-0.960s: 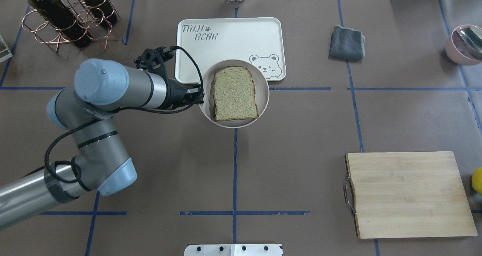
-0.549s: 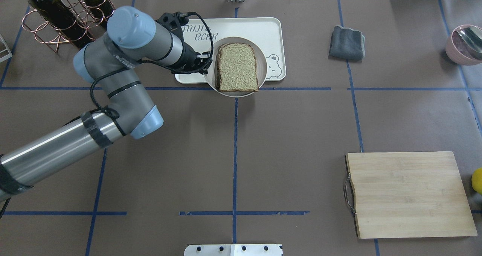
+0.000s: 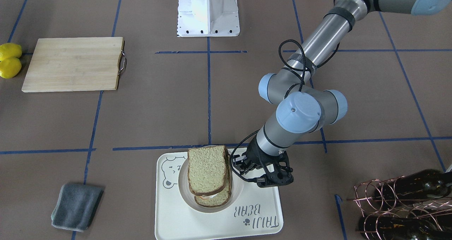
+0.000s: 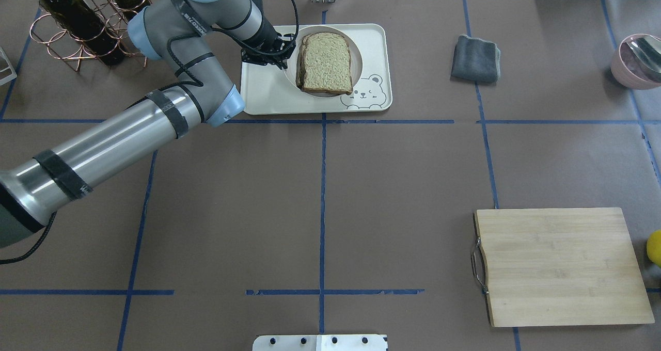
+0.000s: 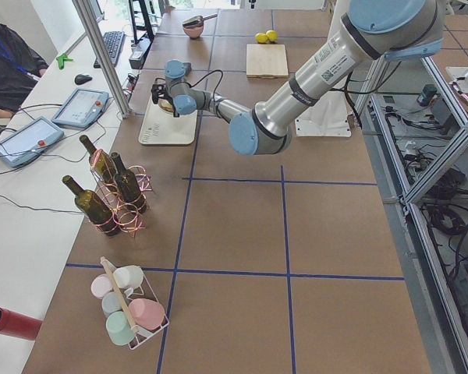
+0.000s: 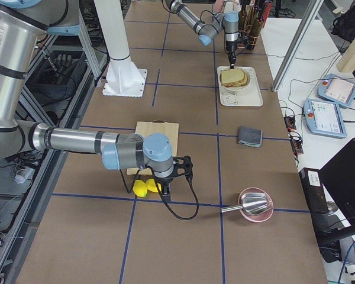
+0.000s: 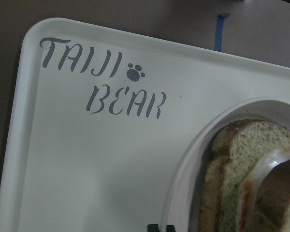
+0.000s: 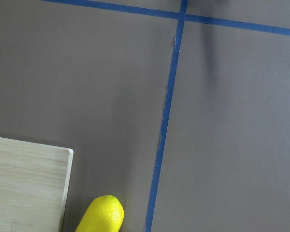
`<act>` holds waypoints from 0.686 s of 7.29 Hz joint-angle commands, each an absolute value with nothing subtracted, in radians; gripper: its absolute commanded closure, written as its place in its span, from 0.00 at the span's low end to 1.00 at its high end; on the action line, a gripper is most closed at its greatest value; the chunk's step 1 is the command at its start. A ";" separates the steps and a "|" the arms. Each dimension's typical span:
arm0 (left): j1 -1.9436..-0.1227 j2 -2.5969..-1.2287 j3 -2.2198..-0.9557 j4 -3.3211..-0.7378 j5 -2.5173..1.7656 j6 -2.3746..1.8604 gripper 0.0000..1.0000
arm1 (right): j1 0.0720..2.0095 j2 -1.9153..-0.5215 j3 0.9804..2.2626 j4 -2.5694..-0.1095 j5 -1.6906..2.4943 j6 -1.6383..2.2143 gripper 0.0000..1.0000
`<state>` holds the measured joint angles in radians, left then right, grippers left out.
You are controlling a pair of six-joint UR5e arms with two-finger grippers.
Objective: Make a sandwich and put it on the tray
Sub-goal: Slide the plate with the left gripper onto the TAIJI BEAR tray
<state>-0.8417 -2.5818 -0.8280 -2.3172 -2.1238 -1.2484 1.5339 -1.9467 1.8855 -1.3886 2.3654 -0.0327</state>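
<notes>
L gripper [image 4: 285,52] grips sandwich bowl [image 4: 358,62]; over tray [image 4: 268,95]

Egg all but buried in the sandwich [image 4: 325,62]
Only a white-and-orange sliver of the egg [image 7: 255,170] shows between the slices, which cover most of the bowl [image 3: 238,190]. The left gripper [image 3: 236,165] pinches the rim, its fingers [image 7: 153,227] cut off by the wrist view's lower edge. The right gripper [image 6: 165,190], seen plainly in the right view, is wide open above the lemons. The overhead view's right edge clips a lemon [image 4: 655,248].
</notes>
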 commanded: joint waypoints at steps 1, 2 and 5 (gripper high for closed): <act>-0.845 -2.614 -0.697 -2.419 -2.129 -1.247 1.00 | 1.534 -1.945 1.885 -1.390 2.365 -0.032 0.00; -0.844 -2.615 -0.680 -2.439 -2.128 -1.246 1.00 | 1.534 -1.945 1.885 -1.390 2.367 -0.032 0.00; -0.844 -2.622 -0.678 -2.442 -2.128 -1.244 0.00 | 1.534 -1.944 1.887 -1.388 2.370 -0.031 0.00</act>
